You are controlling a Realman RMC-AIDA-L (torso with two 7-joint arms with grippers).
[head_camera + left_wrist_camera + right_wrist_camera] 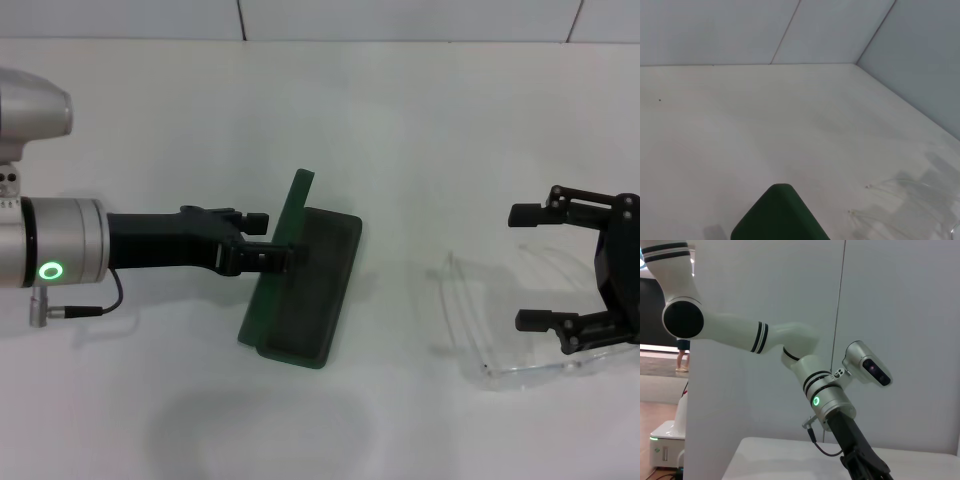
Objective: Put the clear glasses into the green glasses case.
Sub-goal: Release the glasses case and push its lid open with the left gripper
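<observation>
Case (305, 290) open, left tool (268, 250) open beside lid; right tool (540, 268) spread over glasses (480, 320): thin clear frame may slip or skew when gripped.

We've got a plain white table (420, 120) here — the green glasses case (305, 290) lies open around its middle, and the clear glasses (490, 310) sit nearer the right edge, well apart.

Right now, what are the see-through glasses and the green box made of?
The clear glasses look like colourless, glossy plastic: the table shows straight through them and only their edges catch light. The green glasses case, open, looks like a hard, smooth dark green shell, probably plastic, with a duller dark lining inside, maybe fabric.
</observation>
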